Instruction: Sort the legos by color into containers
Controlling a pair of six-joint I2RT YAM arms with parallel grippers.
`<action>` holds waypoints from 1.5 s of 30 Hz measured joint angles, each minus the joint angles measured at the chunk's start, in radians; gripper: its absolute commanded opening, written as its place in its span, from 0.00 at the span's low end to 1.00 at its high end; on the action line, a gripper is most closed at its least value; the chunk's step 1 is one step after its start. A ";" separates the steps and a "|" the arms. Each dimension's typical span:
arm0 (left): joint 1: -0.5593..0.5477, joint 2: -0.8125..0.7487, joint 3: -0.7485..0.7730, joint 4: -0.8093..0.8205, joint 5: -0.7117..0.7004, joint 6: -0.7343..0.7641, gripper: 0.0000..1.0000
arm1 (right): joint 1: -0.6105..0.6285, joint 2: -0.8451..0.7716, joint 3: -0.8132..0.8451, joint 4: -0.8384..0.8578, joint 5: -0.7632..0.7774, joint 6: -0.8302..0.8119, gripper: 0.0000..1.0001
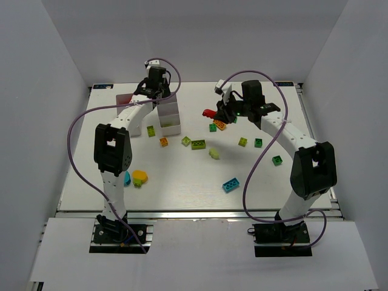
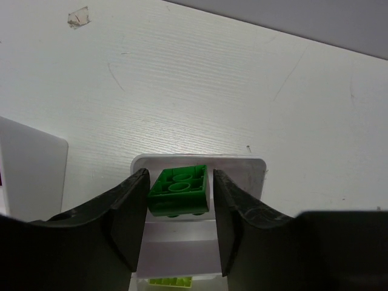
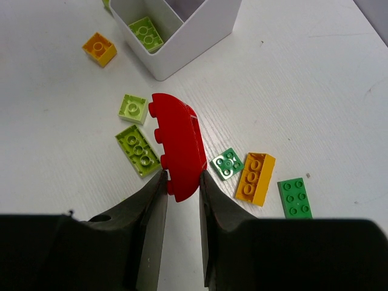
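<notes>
Two grippers, only the right one still loaded, from where I sit. My left gripper (image 2: 180, 176) hangs over the far end compartment of the white tray (image 2: 239, 165), fingers letting go of a dark green brick (image 2: 179, 191) that sits tilted between them. A lime brick (image 3: 145, 30) lies in another compartment of that tray. My right gripper (image 3: 182, 179) is off to the tray's right, above the table (image 3: 303, 91), jaws clamped on a red curved brick (image 3: 179, 142). Under it, right of the tray, loose legos (image 1: 198, 144) lie on the table: a lime square brick (image 3: 132, 108), a small green brick (image 3: 227, 163), an orange brick (image 3: 254, 177). A small orange cube (image 3: 99, 48) lies near the tray's near end. A cyan brick (image 1: 230, 184) is well apart from the tray, toward the arm bases.
</notes>
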 measured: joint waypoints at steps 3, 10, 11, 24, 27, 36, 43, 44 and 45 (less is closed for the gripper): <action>0.000 0.000 0.000 -0.008 0.000 -0.007 0.67 | 0.000 0.000 0.000 0.000 -0.001 -0.003 0.00; 0.000 -0.004 -0.002 -0.012 0.000 -0.016 0.67 | 0.000 0.000 0.000 -0.001 -0.015 -0.017 0.00; 0.000 -0.010 -0.005 -0.013 0.002 -0.019 0.67 | 0.000 0.000 0.000 -0.002 -0.022 -0.022 0.00; 0.006 -0.499 -0.592 0.327 0.636 -0.272 0.71 | 0.019 -0.077 -0.088 0.014 -0.129 -0.188 0.00; 0.003 -0.568 -0.747 0.483 0.761 -0.389 0.72 | 0.029 -0.077 -0.094 0.032 -0.138 -0.203 0.00; -0.002 -0.579 -0.916 0.764 0.949 -0.628 0.74 | 0.076 -0.079 -0.101 0.076 -0.158 -0.204 0.00; -0.006 -0.577 -0.924 0.870 1.002 -0.697 0.74 | 0.120 -0.079 -0.101 0.100 -0.165 -0.185 0.00; -0.006 -0.576 -0.924 0.874 1.006 -0.699 0.74 | 0.124 -0.080 -0.101 0.104 -0.167 -0.180 0.00; -0.006 -0.575 -0.924 0.877 1.010 -0.700 0.74 | 0.126 -0.082 -0.101 0.106 -0.169 -0.177 0.00</action>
